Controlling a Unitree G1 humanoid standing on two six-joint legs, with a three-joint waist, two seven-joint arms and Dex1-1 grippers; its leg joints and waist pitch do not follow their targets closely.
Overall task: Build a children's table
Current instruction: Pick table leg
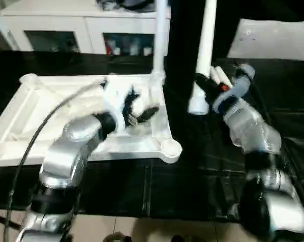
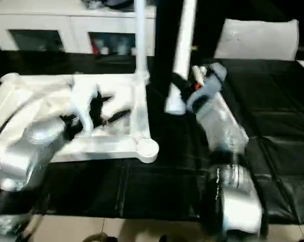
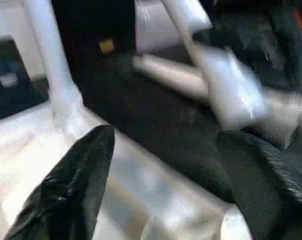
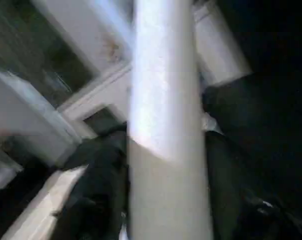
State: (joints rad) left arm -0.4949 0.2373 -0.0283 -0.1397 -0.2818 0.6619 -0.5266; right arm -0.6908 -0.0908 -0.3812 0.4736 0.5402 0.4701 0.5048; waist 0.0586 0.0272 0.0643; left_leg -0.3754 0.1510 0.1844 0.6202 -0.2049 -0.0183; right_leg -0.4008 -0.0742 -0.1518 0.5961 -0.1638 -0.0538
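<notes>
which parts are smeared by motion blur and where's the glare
Left eye view: the left gripper and its forearm streak over the tabletop, whose ribs wash out. Right eye view: the right gripper smears around the held leg. Left wrist view: the black finger is soft, the tabletop glares. Right wrist view: the leg is bright and unfocused.

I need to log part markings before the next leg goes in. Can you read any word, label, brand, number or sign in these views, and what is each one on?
No text can be read.
Faint mark on the white sheet at the back of the table: too blurred to read.
Small yellow tag on the dark backdrop: blurred, no letters visible.
Tabletop, standing leg and held leg: no markings visible.
</notes>
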